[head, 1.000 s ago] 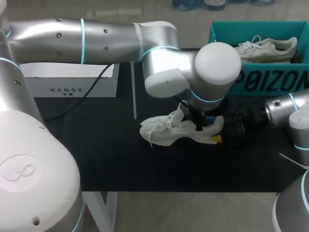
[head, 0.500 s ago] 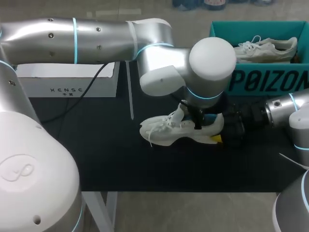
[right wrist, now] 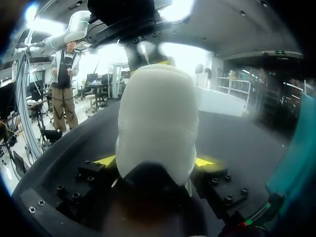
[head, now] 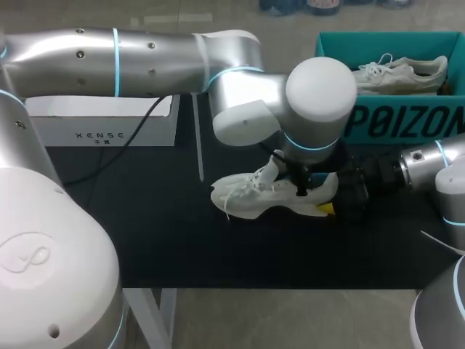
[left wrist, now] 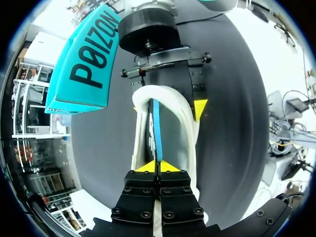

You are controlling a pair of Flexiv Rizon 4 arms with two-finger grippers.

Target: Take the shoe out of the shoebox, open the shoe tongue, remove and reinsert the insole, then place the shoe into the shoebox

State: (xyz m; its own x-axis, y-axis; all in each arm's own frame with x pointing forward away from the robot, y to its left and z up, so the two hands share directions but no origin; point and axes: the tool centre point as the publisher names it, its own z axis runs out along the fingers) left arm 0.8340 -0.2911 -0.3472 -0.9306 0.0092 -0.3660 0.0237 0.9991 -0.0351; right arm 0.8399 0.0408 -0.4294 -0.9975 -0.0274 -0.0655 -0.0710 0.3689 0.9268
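Only the left arm's elbow crept leftward; left gripper [left wrist: 158, 167] is pinched onto the edge of the likely floppy, light insole [left wrist: 156, 129] inside the mid-table shoe [head: 243, 200], right gripper [right wrist: 155, 161] clamping its soft heel.

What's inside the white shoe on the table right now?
What looks like the insole, tipped on its blue edge and pinched by the left gripper. The toe end of the shoe is clear of that gripper.
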